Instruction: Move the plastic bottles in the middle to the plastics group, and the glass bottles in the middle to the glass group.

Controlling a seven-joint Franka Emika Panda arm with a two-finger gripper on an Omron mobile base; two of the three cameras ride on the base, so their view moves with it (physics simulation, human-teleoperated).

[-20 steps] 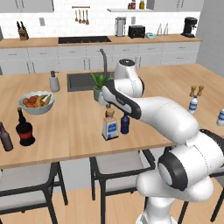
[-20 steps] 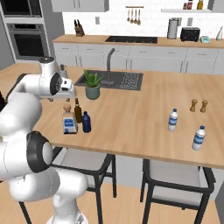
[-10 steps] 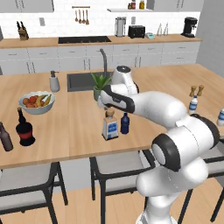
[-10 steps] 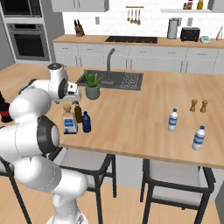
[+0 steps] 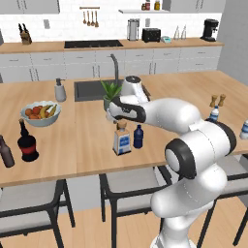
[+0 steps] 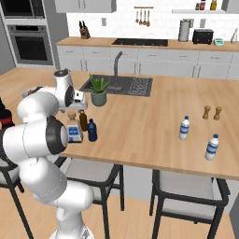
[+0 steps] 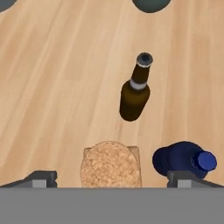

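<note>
**Mia:** What is at the far left of the wooden counter (image 5: 82, 145)?

**Ben:** A plain dark-brown bottle (image 5: 6, 152) and a round black bottle with a red band (image 5: 26, 142). They stand close together near the front edge. Behind them is a fruit bowl (image 5: 40, 114), and further back a grey soap dispenser (image 5: 60, 90) beside the sink (image 5: 89, 90).

**Mia:** And in the middle?

**Ben:** Three bottles stand close together. The square clear bottle (image 5: 122, 138) with the tan cork is on the left. The little dark-blue bottle (image 5: 138, 136) is just to its right. The slim brown bottle (image 6: 83, 120) stands just behind them. From above, the cork top (image 7: 111, 164) is low in the hand view, the blue one (image 7: 183, 159) is to its right, and the brown one (image 7: 135, 91) is past them.

**Mia:** Where is the gripper (image 7: 111, 178)?

**Ben:** It hangs over the square clear bottle, in front of a potted plant (image 5: 111, 93). Its two fingertips (image 7: 40, 178) sit wide apart, one on each side of the cork. It holds nothing.

**Mia:** What is on the right?

**Ben:** Two white bottles with blue labels (image 6: 185, 128) (image 6: 212, 147), well apart from the middle ones. Two small wooden shakers (image 6: 212, 112) stand behind them.
</note>
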